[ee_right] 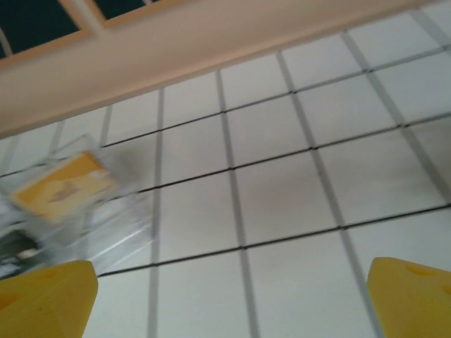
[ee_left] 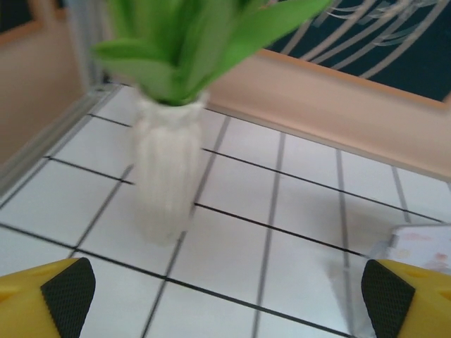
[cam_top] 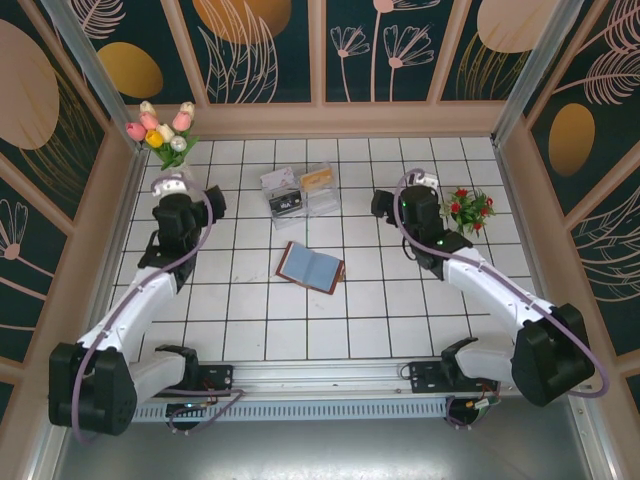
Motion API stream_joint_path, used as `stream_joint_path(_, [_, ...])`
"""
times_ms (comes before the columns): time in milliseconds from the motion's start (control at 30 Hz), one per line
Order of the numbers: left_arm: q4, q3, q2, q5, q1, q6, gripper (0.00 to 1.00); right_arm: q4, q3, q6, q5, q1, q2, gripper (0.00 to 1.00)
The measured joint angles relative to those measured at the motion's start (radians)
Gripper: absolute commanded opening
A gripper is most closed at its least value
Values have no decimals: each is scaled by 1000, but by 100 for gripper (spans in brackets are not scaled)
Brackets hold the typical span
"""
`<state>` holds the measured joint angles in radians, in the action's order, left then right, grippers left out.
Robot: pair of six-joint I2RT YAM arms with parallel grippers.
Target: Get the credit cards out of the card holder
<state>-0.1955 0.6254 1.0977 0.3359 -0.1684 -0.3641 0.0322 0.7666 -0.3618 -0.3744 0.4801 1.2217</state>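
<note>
The card holder lies open in the middle of the tiled floor, blue-grey inside with a brown rim; whether a card sits in it I cannot tell. Behind it stands a clear four-compartment tray holding a dark credit card and an orange credit card; the orange card is blurred at the left of the right wrist view. My left gripper is open left of the tray, nothing between its pads. My right gripper is open right of the tray, also holding nothing.
A white vase of tulips stands in the back left corner, close ahead of the left gripper. A small red flower plant sits right of the right arm. Wooden walls ring the floor.
</note>
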Motion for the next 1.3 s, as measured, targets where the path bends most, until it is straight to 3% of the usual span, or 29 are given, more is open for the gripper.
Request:
stream_joint_path(300, [-196,-244,-70,283,0,-19,99,342,-296,272,-162,-29,-22,99])
stream_joint_path(467, [-309,-312,-70,357,0,34,98,515,-425,389,-174,-83,-29,99])
stream_joint_path(700, [-552,-367,19,326,0,179,99,714,-562,467,-25,-206,-23,99])
stream_joint_path(933, [-806,-415,185,213,7,303,99,876,-579,484,188,-331,37,99])
stream_joint_path(1300, [-1107,-468,372,23,68,327,99,1034,-550,471,422,-459,208,99])
